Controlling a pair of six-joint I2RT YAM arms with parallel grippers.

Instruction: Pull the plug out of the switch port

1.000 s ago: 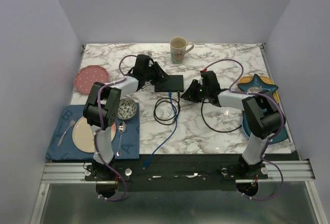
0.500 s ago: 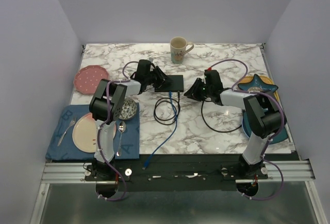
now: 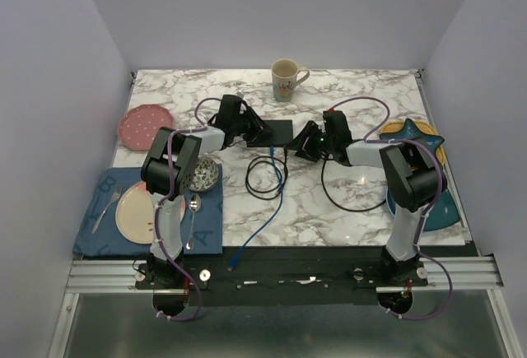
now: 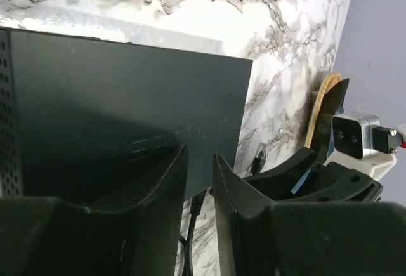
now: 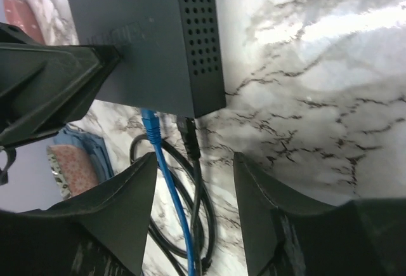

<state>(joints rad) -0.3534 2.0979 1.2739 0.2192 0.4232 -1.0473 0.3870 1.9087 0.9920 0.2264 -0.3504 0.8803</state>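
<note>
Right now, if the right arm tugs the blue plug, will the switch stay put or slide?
Unheld, it would likely slide: the switch looks a small, light box flat on glossy marble. The left fingers seem to rest on its top, which should help pin it.

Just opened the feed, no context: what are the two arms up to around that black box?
The left gripper, fingers almost together, has its tips on top of the switch, apparently bracing it. The right gripper is open at the port side, lined up on the black cable beside the blue cable. Both cables are plugged in; nothing has been gripped or pulled yet.
</note>
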